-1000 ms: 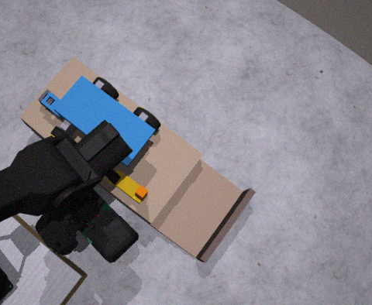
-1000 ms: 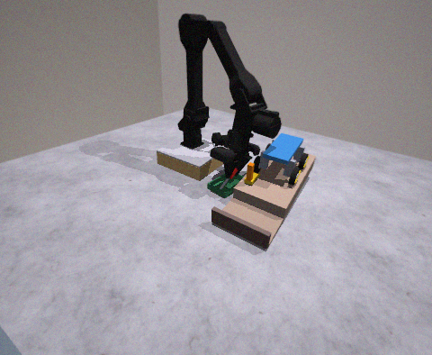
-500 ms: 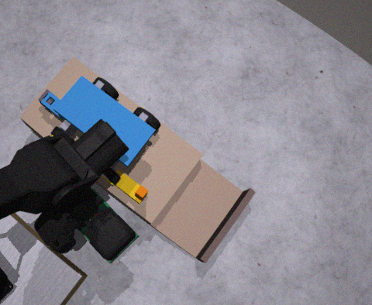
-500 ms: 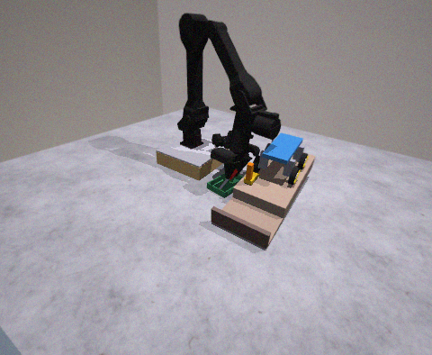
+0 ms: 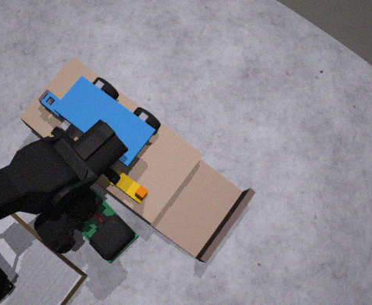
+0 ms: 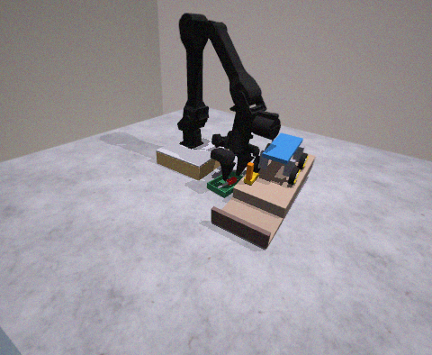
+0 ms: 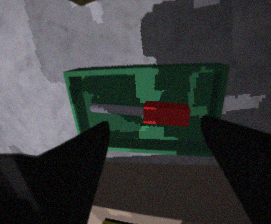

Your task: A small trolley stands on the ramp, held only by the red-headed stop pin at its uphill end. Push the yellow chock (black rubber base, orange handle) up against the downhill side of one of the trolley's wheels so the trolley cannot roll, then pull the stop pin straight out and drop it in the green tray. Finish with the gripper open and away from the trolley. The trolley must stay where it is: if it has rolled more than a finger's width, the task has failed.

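The blue trolley point(image 5: 99, 112) point(image 6: 283, 146) stands at the uphill end of the tan ramp point(image 5: 184, 201) point(image 6: 259, 194). The yellow chock point(image 5: 128, 187) point(image 6: 250, 171) with its orange handle sits against the downhill side of the trolley's near wheel point(image 5: 112, 176). The red-headed stop pin point(image 7: 166, 114) point(image 5: 99, 217) point(image 6: 231, 181) lies flat inside the green tray point(image 7: 73, 100), beside the ramp. My gripper point(image 7: 154, 124) point(image 5: 97, 228) point(image 6: 227, 173) hangs just above the tray, open, with the pin lying free below the spread fingers.
The arm's tan base block point(image 5: 41, 271) point(image 6: 183, 159) stands close behind the tray. A dark lip point(image 5: 225, 224) closes the ramp's low end. Two far wheels point(image 5: 107, 87) point(image 5: 147, 118) show beyond the trolley deck.
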`<state>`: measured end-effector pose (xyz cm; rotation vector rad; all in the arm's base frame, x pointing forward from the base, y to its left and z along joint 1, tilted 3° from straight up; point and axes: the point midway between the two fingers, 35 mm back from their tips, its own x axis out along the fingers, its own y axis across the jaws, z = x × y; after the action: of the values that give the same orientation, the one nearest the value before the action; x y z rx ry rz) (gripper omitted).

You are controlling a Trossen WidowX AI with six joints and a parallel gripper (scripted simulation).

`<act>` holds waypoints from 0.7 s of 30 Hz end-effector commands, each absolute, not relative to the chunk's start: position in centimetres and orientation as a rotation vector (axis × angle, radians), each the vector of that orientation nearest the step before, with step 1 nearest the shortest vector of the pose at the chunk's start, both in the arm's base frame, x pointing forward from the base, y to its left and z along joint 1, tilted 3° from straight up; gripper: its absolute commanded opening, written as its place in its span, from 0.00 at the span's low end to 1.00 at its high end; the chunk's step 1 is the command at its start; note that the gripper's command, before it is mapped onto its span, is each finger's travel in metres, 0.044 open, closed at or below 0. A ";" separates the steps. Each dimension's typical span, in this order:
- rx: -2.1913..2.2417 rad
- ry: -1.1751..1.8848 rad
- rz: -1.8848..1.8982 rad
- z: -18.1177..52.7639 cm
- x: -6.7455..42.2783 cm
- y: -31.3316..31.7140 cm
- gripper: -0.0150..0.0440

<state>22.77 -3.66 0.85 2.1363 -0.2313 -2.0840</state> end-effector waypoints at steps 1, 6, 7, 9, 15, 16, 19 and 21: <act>2.135 -0.233 -2.083 0.9 22.8 -3.7 0.83; 2.132 -0.240 -2.088 2.6 22.6 -3.6 0.83; 2.132 -0.241 -2.088 2.9 22.5 -3.6 0.83; 2.132 -0.242 -2.089 3.3 22.4 -3.5 0.88; 2.132 -0.241 -2.089 5.2 22.3 -3.4 1.00; 2.132 -0.241 -2.089 5.5 22.2 -3.4 1.00; 2.132 -0.239 -2.089 6.6 22.2 -3.4 1.00; 2.132 -0.239 -2.089 7.2 22.2 -3.4 1.00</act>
<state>22.02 -3.37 6.18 2.1215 -0.2292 -2.0955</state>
